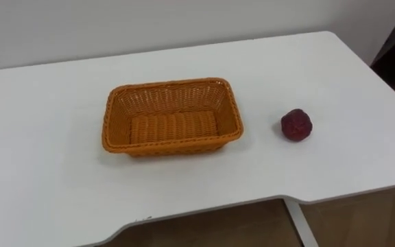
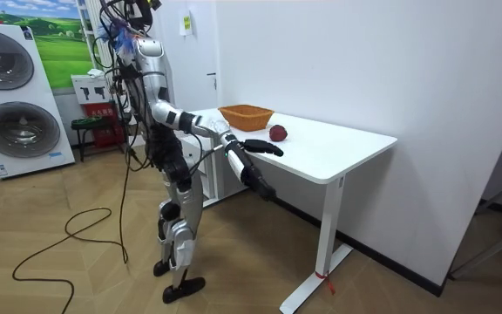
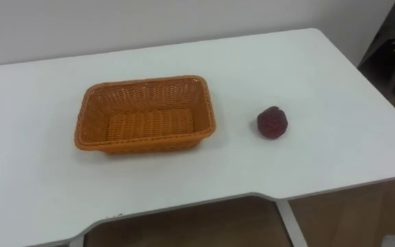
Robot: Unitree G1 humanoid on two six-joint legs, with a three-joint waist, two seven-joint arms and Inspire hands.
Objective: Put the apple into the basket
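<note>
A dark red apple (image 1: 296, 125) lies on the white table (image 1: 46, 171), to the right of an orange wicker basket (image 1: 172, 115) that has nothing in it. In the room view I stand at the table's front edge, and the apple (image 2: 278, 133) lies beside the basket (image 2: 245, 115). My right hand (image 2: 265, 146) reaches out level with the table's edge, just short of the apple, fingers straight. My left hand (image 2: 267, 192) hangs lower, below the tabletop, fingers relaxed.
The table's front edge has a curved cut-out (image 1: 204, 213) with a white leg (image 1: 300, 223) under it. A wall runs behind the table. Two washing machines (image 2: 20, 96) and a small stool (image 2: 90, 131) stand behind me.
</note>
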